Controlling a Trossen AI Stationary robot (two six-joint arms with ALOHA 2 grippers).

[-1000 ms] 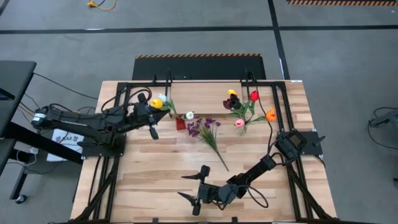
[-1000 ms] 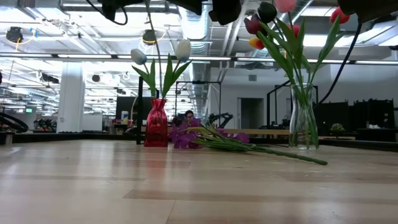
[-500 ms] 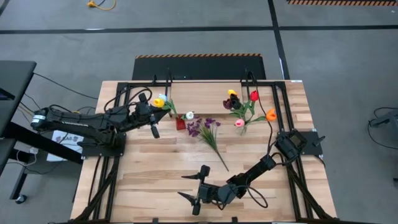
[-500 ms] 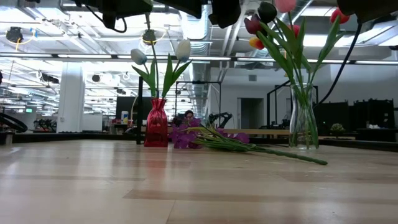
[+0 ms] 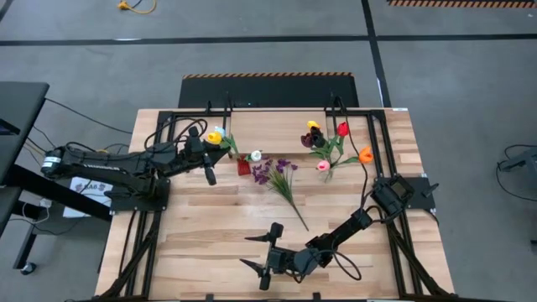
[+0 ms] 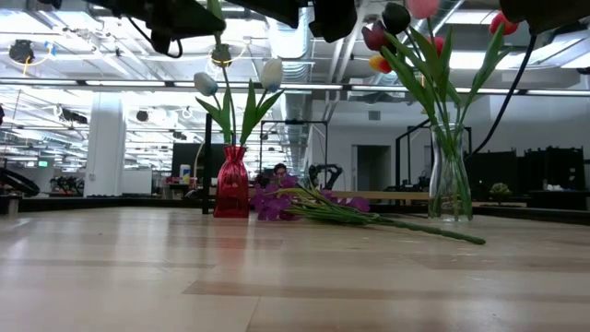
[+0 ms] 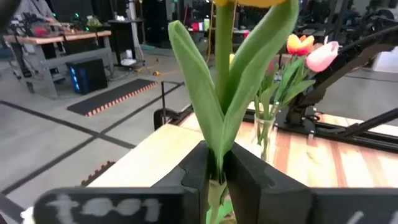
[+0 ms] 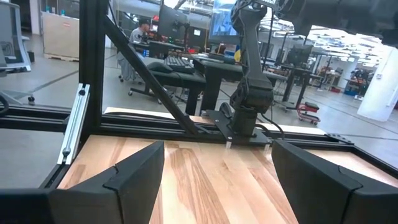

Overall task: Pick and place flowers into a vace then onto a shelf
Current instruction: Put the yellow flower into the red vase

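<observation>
High view: left gripper (image 5: 209, 161) beside the red vase (image 5: 243, 167), at the yellow tulip (image 5: 215, 137).
Left wrist view: fingers (image 7: 244, 172) pinch the tulip's green stem (narrow gap).
Right wrist view: right gripper (image 8: 214, 180) spread wide, empty, over the table (image 8: 205, 168).

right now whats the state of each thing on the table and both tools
yellow tulip: stem pinched in the left tool, above the red vase
red vase: upright, holding tulips
glass vase: upright, full of tulips
purple sprig: lying flat between the vases
right tool: open, empty, near the table's front edge
</observation>
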